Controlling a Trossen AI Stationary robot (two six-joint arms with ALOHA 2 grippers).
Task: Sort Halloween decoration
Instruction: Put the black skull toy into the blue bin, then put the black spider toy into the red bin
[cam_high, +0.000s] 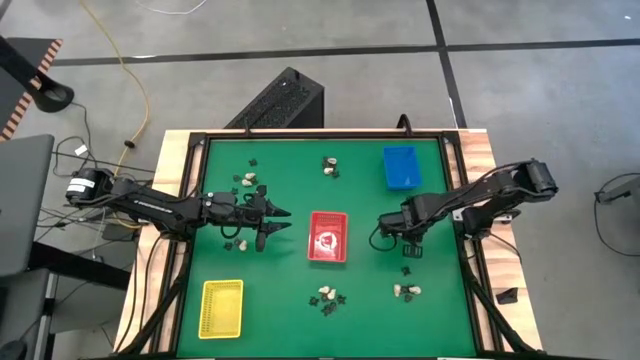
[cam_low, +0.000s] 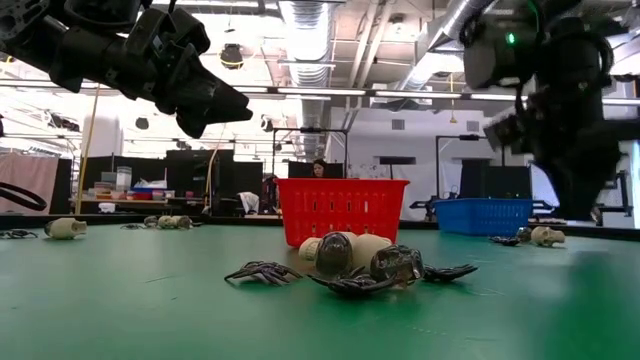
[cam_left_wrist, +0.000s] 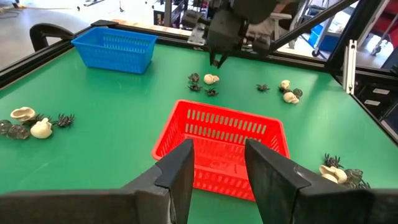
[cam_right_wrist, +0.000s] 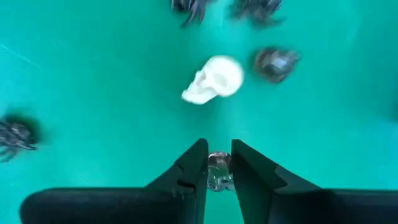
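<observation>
Our right gripper (cam_right_wrist: 219, 169) pinching clear skull (cam_right_wrist: 217, 171) between fingertips, cream skull (cam_right_wrist: 214, 79) just ahead. Left gripper (cam_left_wrist: 217, 171) fingers apart, empty, hovering facing red tray (cam_left_wrist: 221, 140), probably waiting.

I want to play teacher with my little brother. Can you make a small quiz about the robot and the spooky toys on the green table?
1. True or false: the red tray sits between the two arms.
2. What does the right gripper pinch? A) a small clear piece B) a black spider C) the cream skull
3. Fill in: the yellow tray lies on the ____ arm's side of the table.

Key
1. True.
2. A. The clear piece is between its fingertips; the cream skull lies loose on the mat beyond.
3. Left. The left gripper hovers open, pointing at the red tray.
</observation>
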